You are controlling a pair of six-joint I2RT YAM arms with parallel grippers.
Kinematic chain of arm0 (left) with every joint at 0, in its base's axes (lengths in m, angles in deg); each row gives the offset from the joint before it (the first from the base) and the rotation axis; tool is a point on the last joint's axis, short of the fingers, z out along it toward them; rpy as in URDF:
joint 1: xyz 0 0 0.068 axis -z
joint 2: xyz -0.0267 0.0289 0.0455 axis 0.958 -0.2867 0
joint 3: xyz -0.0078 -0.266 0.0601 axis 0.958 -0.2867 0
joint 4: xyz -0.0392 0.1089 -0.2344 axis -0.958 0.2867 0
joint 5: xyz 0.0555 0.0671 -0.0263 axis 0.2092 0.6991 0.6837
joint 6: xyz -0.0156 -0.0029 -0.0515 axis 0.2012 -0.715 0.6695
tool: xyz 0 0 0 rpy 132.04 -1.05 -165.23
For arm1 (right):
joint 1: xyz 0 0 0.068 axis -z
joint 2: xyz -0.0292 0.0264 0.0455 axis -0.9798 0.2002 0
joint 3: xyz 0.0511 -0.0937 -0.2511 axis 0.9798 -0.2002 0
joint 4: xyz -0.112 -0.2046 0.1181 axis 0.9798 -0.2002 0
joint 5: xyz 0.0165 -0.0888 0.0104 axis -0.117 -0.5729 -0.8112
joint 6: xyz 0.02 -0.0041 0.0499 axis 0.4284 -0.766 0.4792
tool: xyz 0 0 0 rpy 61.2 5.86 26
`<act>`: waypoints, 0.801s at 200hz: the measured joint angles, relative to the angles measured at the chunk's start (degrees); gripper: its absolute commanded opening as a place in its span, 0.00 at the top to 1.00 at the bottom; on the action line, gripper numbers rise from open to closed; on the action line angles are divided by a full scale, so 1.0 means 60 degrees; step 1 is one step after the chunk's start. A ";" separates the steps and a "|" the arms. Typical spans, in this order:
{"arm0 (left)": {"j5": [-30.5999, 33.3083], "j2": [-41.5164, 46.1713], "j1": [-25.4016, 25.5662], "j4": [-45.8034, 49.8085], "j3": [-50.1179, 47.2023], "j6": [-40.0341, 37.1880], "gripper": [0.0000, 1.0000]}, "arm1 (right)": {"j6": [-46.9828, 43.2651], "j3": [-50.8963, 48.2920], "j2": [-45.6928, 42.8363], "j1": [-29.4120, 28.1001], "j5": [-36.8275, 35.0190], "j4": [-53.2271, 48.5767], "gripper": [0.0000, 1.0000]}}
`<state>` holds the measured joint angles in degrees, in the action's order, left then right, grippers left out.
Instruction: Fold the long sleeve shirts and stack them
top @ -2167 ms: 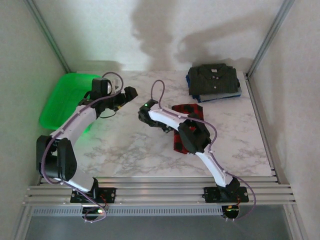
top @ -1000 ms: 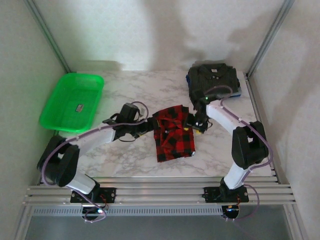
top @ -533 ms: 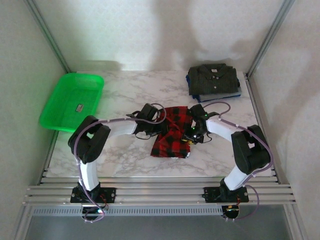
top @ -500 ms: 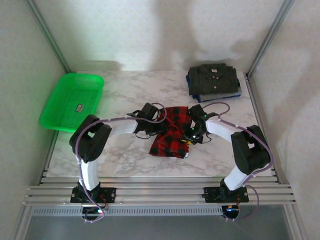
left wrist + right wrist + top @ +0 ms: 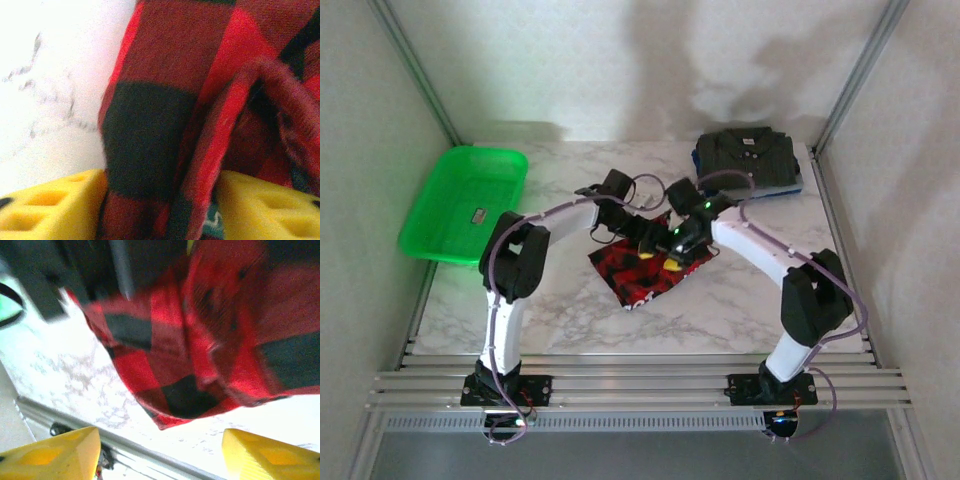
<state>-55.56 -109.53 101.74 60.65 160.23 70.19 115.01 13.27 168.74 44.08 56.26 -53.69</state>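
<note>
The red-and-black plaid flannel shirt [image 5: 632,275] lies bunched on the marble table, left of centre, with its upper part lifted. My left gripper [image 5: 644,248] is opening around a thick fold of the plaid shirt [image 5: 165,125], and the cloth fills the space between its yellow fingers [image 5: 50,207]. My right gripper [image 5: 676,260] hovers beside it, over the shirt's right part, open. Its yellow fingers [image 5: 272,455] stand wide apart with the plaid shirt [image 5: 200,345] beyond them. The folded dark grey-olive collared shirt [image 5: 748,155] sits on a blue garment at the back right.
A green plastic basket [image 5: 460,200] stands at the back left of the table [image 5: 550,300]. Both forearms cross over the table's middle. Metal frame posts rise at the back corners, and the aluminium rail [image 5: 620,385] runs along the near edge.
Both grippers have moved back and to the left. The plaid shirt has shifted left with them, turned and bunched up. The right gripper, earlier at the shirt's right edge, now stands open.
</note>
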 measured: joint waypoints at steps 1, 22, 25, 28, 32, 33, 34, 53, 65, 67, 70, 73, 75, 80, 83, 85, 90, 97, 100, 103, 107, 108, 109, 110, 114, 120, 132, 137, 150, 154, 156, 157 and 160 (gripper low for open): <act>-0.0011 -0.0015 0.0000 0.0007 0.0033 -0.0036 0.29 | -0.0117 0.0087 0.0000 0.0058 -0.0106 -0.0102 0.29; -0.0080 -0.0350 0.0007 0.0248 0.0798 -0.0339 0.23 | -0.1960 0.1049 -0.0036 0.0703 -0.1719 -0.1173 0.25; -0.0080 -0.0382 0.0007 0.0251 0.0878 -0.0331 0.23 | -0.2313 0.1086 -0.0073 0.0780 -0.2058 -0.1235 0.25; -0.0076 -0.0404 0.0007 0.0248 0.0980 -0.0339 0.23 | -0.2652 0.1089 -0.0098 0.0831 -0.2295 -0.1268 0.25; -0.0076 -0.0426 0.0007 0.0244 0.1071 -0.0335 0.23 | -0.3009 0.1078 -0.0135 0.0874 -0.2583 -0.1319 0.25; -0.0076 -0.0426 0.0007 0.0240 0.1107 -0.0331 0.22 | -0.3151 0.1067 -0.0146 0.0889 -0.2688 -0.1341 0.25; -0.0076 -0.0426 0.0007 0.0240 0.1122 -0.0331 0.22 | -0.3242 0.1056 -0.0153 0.0896 -0.2747 -0.1341 0.24; -0.0076 -0.0404 -0.0018 0.0018 0.1392 -0.0106 0.19 | -0.5034 0.0586 -0.0273 0.0994 -0.3625 -0.1286 0.24; -0.0044 -0.0291 -0.0047 -0.0208 0.1392 0.0189 0.17 | -0.5934 0.0193 -0.0273 0.1118 -0.3694 -0.1053 0.24; -0.0033 -0.0255 -0.0058 -0.0240 0.1388 0.0233 0.17 | -0.6058 0.0124 -0.0273 0.1151 -0.3697 -0.0987 0.24; -0.0011 -0.0211 -0.0069 -0.0317 0.1359 0.0313 0.16 | -0.6240 0.0036 -0.0270 0.1217 -0.3683 -0.0907 0.24; 0.0000 -0.0157 -0.0087 -0.0382 0.1333 0.0412 0.16 | -0.6382 -0.0047 -0.0270 0.1268 -0.3690 -0.0834 0.24; 0.0018 -0.0098 -0.0095 -0.0426 0.1308 0.0455 0.16 | -0.6492 -0.0102 -0.0266 0.1326 -0.3657 -0.0780 0.24; 0.0036 0.0004 -0.0127 -0.0521 0.1246 0.0586 0.15 | -0.6725 -0.0204 -0.0240 0.1457 -0.3595 -0.0645 0.24; 0.0047 0.0117 -0.0149 -0.0597 0.1184 0.0688 0.16 | -0.6845 -0.0233 -0.0219 0.1541 -0.3537 -0.0579 0.24; 0.0058 0.0160 -0.0160 -0.0616 0.1162 0.0732 0.15 | -0.6907 -0.0244 -0.0208 0.1577 -0.3523 -0.0557 0.24; 0.0076 0.0346 -0.0193 -0.0688 0.1071 0.0871 0.15 | -0.7096 -0.0266 -0.0131 0.1716 -0.3457 -0.0415 0.24; 0.0102 0.0630 -0.0240 -0.0783 0.0929 0.1067 0.14 | -0.7315 -0.0266 0.0011 0.1883 -0.3311 -0.0204 0.24; 0.0106 0.0794 -0.0262 -0.0834 0.0849 0.1173 0.14 | -0.7391 -0.0266 0.0069 0.1949 -0.3271 -0.0102 0.24; 0.0109 0.0940 -0.0270 -0.0922 0.0758 0.1264 0.14 | -0.7468 -0.0262 0.0149 0.2004 -0.3209 -0.0015 0.24; 0.0131 0.1129 -0.0288 -0.0987 0.0652 0.1359 0.14 | -0.7573 -0.0251 0.0273 0.2084 -0.3126 0.0117 0.24; 0.0142 0.1213 -0.0299 -0.1016 0.0601 0.1410 0.14 | -0.7595 -0.0248 0.0299 0.2098 -0.3104 0.0135 0.24; 0.0142 0.1253 -0.0302 -0.1045 0.0576 0.1435 0.14 | -0.7628 -0.0244 0.0350 0.2124 -0.3056 0.0171 0.24; 0.0146 0.1326 -0.0310 -0.1078 0.0521 0.1483 0.14 | -0.7643 -0.0240 0.0372 0.2135 -0.3038 0.0193 0.24; 0.0175 0.1537 -0.0317 -0.1133 0.0390 0.1570 0.14 | -0.7723 -0.0222 0.0528 0.2193 -0.2951 0.0313 0.24; 0.0255 0.1909 -0.0335 -0.1264 0.0135 0.1749 0.14 | -0.7828 -0.0189 0.0761 0.2255 -0.2787 0.0452 0.24; 0.0393 0.2772 -0.0339 -0.1574 -0.0565 0.2193 0.13 | -0.7996 -0.0066 0.1257 0.2339 -0.2382 0.0663 0.24; 0.0426 0.3129 -0.0339 -0.1661 -0.0856 0.2357 0.12 | -0.8058 -0.0015 0.1479 0.2361 -0.2186 0.0772 0.24; 0.0612 0.4186 -0.0335 -0.2087 -0.1953 0.2907 0.10 | -0.8185 0.0200 0.1971 0.2393 -0.1749 0.0860 0.24; 0.0652 0.4506 -0.0331 -0.2200 -0.2310 0.3075 0.10 | -0.8204 0.0277 0.2080 0.2404 -0.1661 0.0871 0.25; 0.0663 0.4623 -0.0331 -0.2233 -0.2444 0.3140 0.10 | -0.8211 0.0324 0.2178 0.2412 -0.1577 0.0892 0.25; 0.0688 0.4725 -0.0331 -0.2310 -0.2575 0.3228 0.10 | -0.8225 0.0353 0.2229 0.2415 -0.1534 0.0892 0.25; 0.0739 0.4925 -0.0331 -0.2412 -0.2845 0.3340 0.09 | -0.8233 0.0419 0.2313 0.2419 -0.1479 0.0900 0.25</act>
<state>-51.12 -79.98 99.75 46.18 143.16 90.23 65.62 15.78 182.62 58.60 47.39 -48.29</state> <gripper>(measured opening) 0.898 0.758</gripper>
